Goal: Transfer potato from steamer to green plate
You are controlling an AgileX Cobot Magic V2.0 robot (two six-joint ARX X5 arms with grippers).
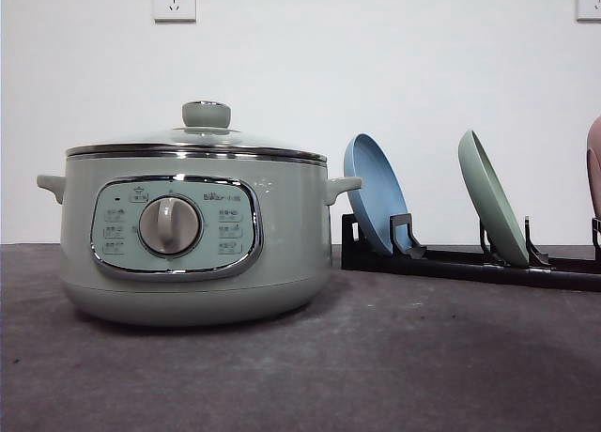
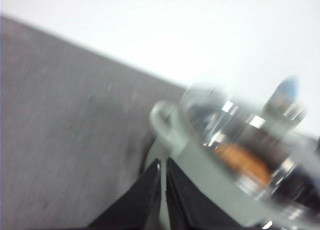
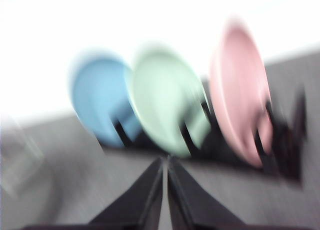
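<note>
You find print only on the steamer: a small brand mark above the dial on its control panel, too small to read, and tiny button labels either side, equally illegible.

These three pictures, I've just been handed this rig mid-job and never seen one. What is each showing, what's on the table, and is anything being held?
It is a two-armed robot with a camera facing forward and one on each wrist.

The front view shows a grey table with a sage-green steamer, its glass lid on. Beside it a black rack holds a blue plate and the green plate on edge.

The left wrist view is blurred. It shows the left end effector with its fingers nearly together, holding nothing, next to the steamer. An orange-brown shape under the lid is probably the potato.

The right wrist view, also blurred, shows the right end effector likewise closed and empty, facing the rack, where a pink plate also stands.
</note>
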